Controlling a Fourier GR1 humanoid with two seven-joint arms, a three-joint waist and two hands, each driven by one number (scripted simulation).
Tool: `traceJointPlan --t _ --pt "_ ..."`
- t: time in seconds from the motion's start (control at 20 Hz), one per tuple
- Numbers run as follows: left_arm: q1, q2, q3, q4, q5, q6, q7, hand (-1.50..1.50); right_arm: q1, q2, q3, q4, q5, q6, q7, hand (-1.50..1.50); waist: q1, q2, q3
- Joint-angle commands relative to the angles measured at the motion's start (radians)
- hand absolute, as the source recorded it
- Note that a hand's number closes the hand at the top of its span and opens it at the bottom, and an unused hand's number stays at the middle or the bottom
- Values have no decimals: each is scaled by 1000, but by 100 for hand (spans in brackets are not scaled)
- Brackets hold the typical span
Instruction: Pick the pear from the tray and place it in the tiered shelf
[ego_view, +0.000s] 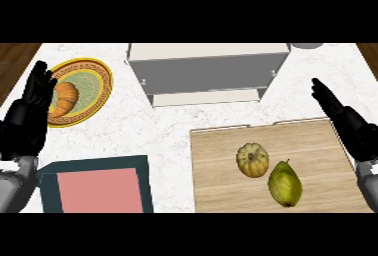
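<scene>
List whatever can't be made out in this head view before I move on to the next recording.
- Croissant on the plate: its left side is hidden behind the left hand.
- Tiered shelf: seen from steeply above, so the space inside its tiers doesn't show.
- Grey object at the top edge: cut off, can't identify it.
- Right hand: its wrist runs out at the right edge.

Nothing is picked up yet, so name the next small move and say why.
Probably bring the right hand down and left toward the pear. It is open beside the wooden tray, holding nothing, and is the nearer hand; the pear lies untouched next to a small pumpkin.
</scene>
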Motion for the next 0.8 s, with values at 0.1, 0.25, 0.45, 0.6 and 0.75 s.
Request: traceJointPlan --t 0.1,0.25,0.45,0.6,0.75 --pt "97 -50 -41 75 42 -31 87 0 -29 -114 -65 -105 98 -97 173 150 -56 -17 -20" --pt "186 -90 -57 148 120 -69 162 0 -19 -245 -128 -163 202 -161 261 150 -102 -25 -28" --pt "235 -108 -54 142 175 -118 165 0 159 -305 -157 -111 281 -215 522 150 -121 -31 -24" --pt "209 -86 -31 146 194 -153 199 0 256 -321 -163 -411 251 -183 687 -150 -93 -27 -20" --pt "225 -97 -16 176 202 -188 160 0 370 -364 -191 -592 192 -88 698 -150 -84 -24 -19"
